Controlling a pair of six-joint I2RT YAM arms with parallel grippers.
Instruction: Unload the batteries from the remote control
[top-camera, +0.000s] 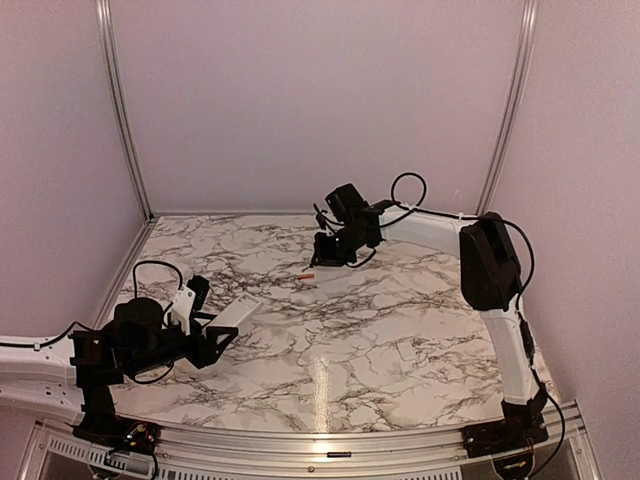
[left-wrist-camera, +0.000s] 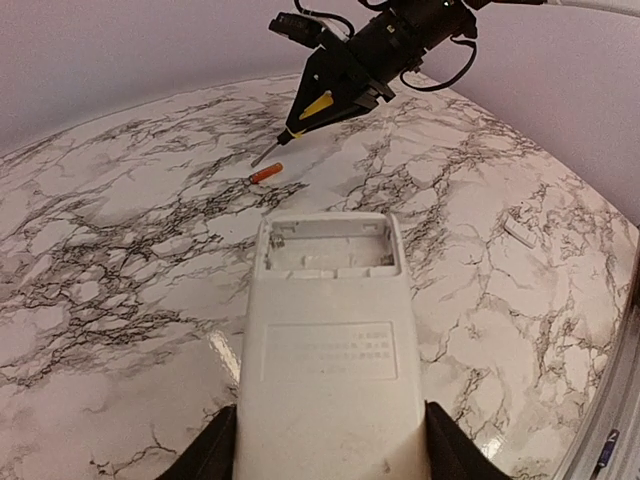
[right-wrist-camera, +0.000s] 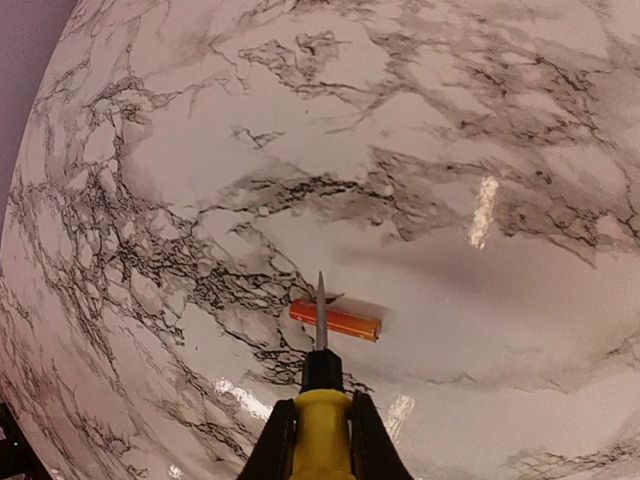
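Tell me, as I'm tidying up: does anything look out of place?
The remote control, held in the left gripper, has its battery bay open and apparently empty. One battery lies loose on the table by the screwdriver tip.

The table (top-camera: 400, 340) at the frame's centre is white marble with dark grey veining, and the walls (top-camera: 320, 100) above are pale lilac. The remote control (left-wrist-camera: 330, 380) at lower centre is plain white. The battery (right-wrist-camera: 336, 321) is reddish-orange, and the screwdriver (right-wrist-camera: 321, 420) has a yellow handle and black collar.
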